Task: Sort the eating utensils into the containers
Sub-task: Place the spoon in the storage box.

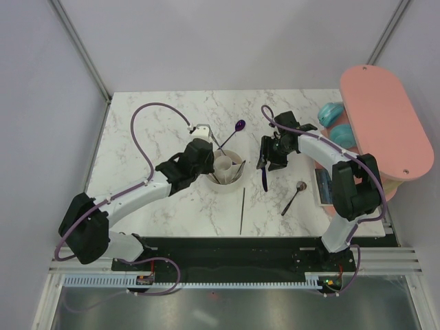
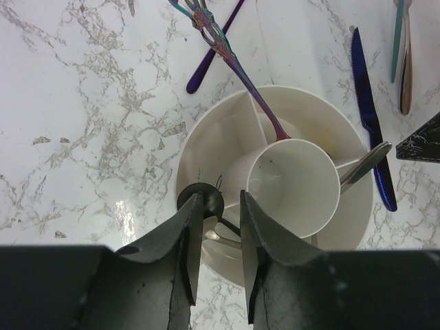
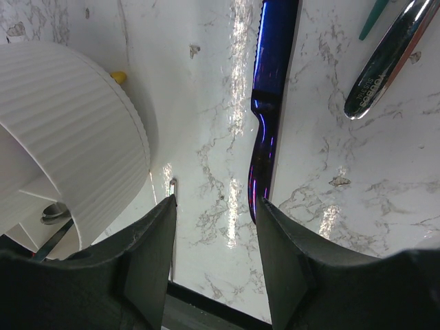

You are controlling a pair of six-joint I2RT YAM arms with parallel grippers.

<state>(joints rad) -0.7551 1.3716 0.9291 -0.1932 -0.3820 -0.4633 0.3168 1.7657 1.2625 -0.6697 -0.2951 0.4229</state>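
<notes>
Left wrist view: left end effector (image 2: 218, 230) over white holder (image 2: 203, 141), black spoon (image 2: 199, 199) at holder rim between jaws; gripping maybe, cannot tell. Right end effector (image 3: 214, 240) released above blue knife (image 3: 265, 137) beside holder.

I look at a white marble table (image 1: 137, 137). Near its centre stands the white holder (image 1: 232, 183). Just right of it a blue knife (image 1: 265, 177) lies flat. Toward the bottom centre lies a thin black stick (image 1: 242, 210), and right of it a silver spoon (image 1: 294, 197). Above the holder shows a purple spoon (image 1: 239, 125); I cannot tell whether it rests on the table. At the right edge are two teal things (image 1: 333, 112).
</notes>
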